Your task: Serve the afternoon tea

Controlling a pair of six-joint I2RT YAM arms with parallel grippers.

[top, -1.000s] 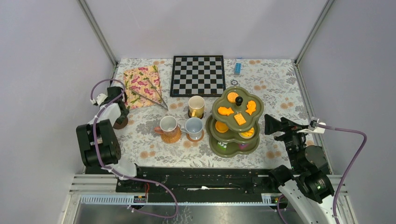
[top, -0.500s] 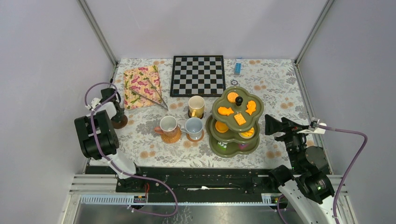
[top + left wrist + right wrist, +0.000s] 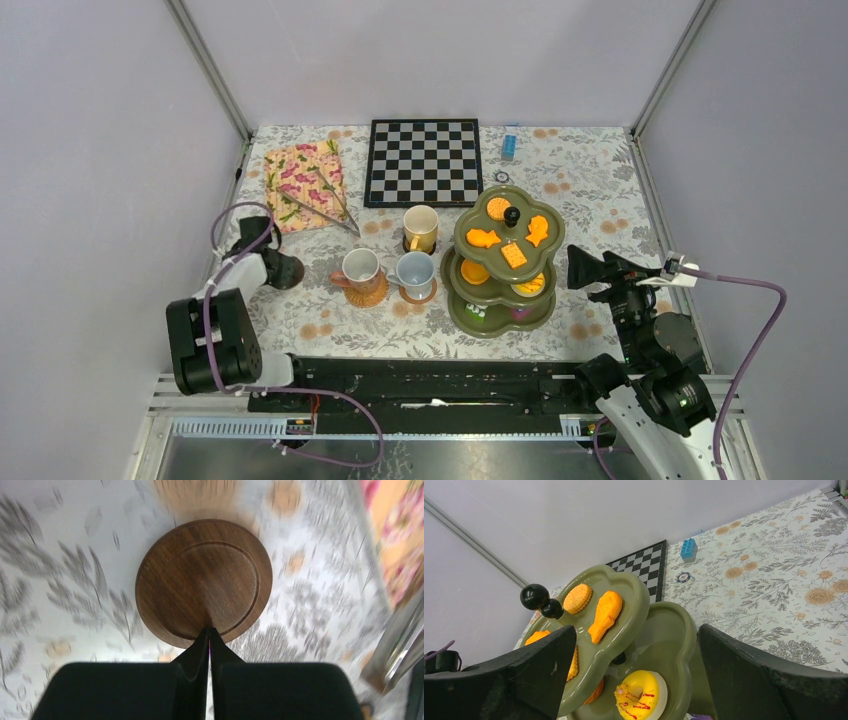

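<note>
The olive-green three-tier stand [image 3: 505,262] with a black knob [image 3: 511,215] holds orange biscuits [image 3: 513,254]; in the right wrist view it [image 3: 674,625] also carries a yellow doughnut [image 3: 640,695]. A cream-yellow mug [image 3: 421,227], a white mug [image 3: 359,267] and a pale blue mug [image 3: 413,270] stand left of it on coasters. My left gripper [image 3: 283,268] is shut, its tips [image 3: 210,631] resting on a round brown coaster [image 3: 204,580]. My right gripper [image 3: 588,268] is open and empty, just right of the stand; in its wrist view the gripper [image 3: 636,632] frames the stand.
The chessboard [image 3: 423,160] lies at the back, the floral tray [image 3: 303,185] at the back left with metal tongs [image 3: 322,213] at its edge. A blue brick [image 3: 510,143] and a small chip [image 3: 501,177] lie behind the stand.
My left gripper has swung from the left table edge to the right, toward the mugs, and the brown coaster has moved with it. The right arm has not moved.
</note>
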